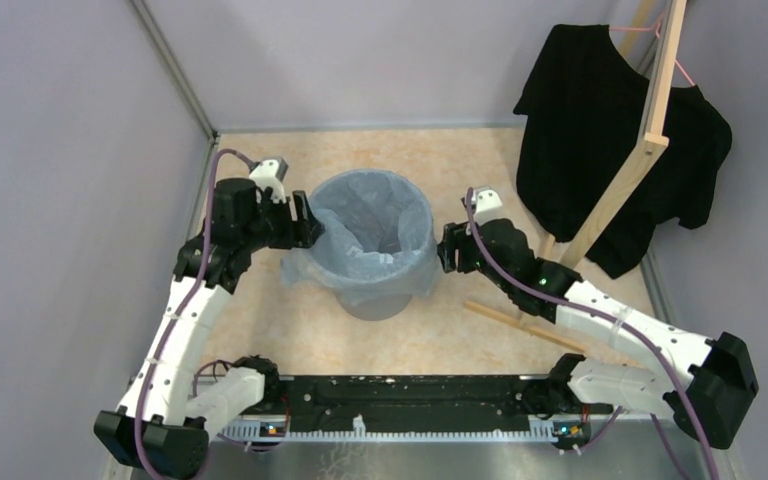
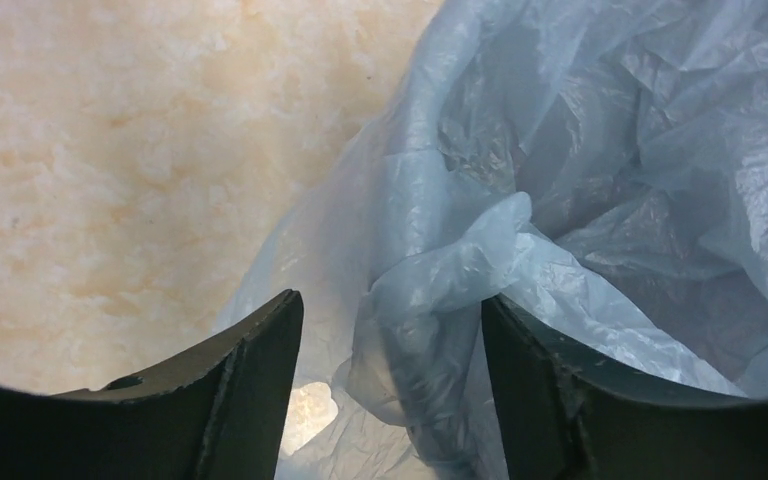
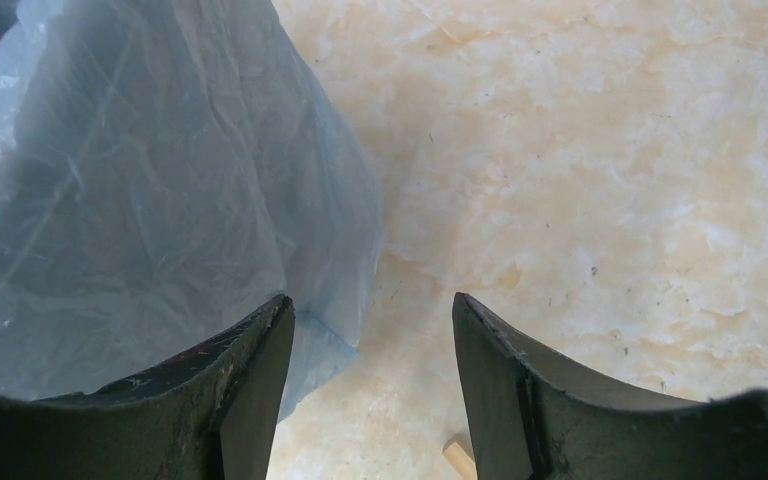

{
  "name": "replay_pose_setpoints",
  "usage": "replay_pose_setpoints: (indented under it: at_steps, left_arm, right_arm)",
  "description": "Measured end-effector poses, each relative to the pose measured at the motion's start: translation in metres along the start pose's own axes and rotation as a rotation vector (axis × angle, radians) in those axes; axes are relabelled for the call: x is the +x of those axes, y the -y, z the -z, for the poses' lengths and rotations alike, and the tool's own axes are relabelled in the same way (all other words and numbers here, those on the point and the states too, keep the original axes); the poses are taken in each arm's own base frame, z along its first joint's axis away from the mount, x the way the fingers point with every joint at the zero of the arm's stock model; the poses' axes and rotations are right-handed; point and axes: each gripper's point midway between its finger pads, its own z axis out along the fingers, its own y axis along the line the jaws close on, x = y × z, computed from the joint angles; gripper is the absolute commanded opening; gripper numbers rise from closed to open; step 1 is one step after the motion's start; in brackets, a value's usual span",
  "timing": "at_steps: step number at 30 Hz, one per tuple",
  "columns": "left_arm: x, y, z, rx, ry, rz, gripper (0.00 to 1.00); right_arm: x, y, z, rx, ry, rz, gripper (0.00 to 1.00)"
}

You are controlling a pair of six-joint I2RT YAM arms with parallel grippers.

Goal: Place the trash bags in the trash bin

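Table top (image 1: 440, 160), mottled beige, is carrying one grey trash bin (image 1: 375, 305) standing upright mid-surface, with a pale blue trash bag (image 1: 305, 265) draping over its rim. A wooden rack (image 1: 612, 200) is standing at the right, its foot slat (image 1: 503, 318) lying flat. A black mounting rail (image 1: 410, 400) is running along the near edge.

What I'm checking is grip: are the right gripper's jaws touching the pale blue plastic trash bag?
Cannot tell: in the right wrist view one jaw of the right gripper overlaps the trash bag, hiding any gap.

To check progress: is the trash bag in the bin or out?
In: the trash bag lines the trash bin, with its edge draped outside over the rim.
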Motion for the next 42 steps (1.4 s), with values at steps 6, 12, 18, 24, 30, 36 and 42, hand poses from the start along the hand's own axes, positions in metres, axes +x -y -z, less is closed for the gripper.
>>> replay_pose_setpoints:
  at_steps: [6,12,18,24,30,36,42]
  left_arm:
    - [0.004,-0.008,0.012,-0.053,0.004,-0.019,0.98]
    - [-0.018,0.003,0.068,-0.052,0.218,-0.048,0.92]
    - [-0.017,0.004,0.111,-0.057,0.427,0.001,0.77]
    - [0.037,-0.018,0.079,-0.096,0.336,0.121,0.49]
    - [0.054,-0.024,0.067,-0.105,0.308,0.194,0.33]
    - [0.067,-0.021,0.042,-0.055,0.274,0.282,0.3]
    - [0.108,-0.021,0.004,-0.018,0.122,0.393,0.23]
  right_arm:
    - [-0.006,0.0,0.008,0.007,-0.028,0.023,0.64]
    - [-0.098,-0.019,0.038,-0.043,0.124,0.04,0.68]
    - [-0.167,-0.064,0.048,-0.159,0.197,0.082,0.68]
    - [-0.132,-0.149,0.02,-0.306,0.032,0.238,0.57]
    - [-0.06,-0.181,-0.024,-0.313,-0.187,0.35,0.48]
    - [0.004,-0.18,-0.059,-0.281,-0.358,0.392,0.39]
    - [0.043,-0.188,-0.079,-0.302,-0.451,0.377,0.38]
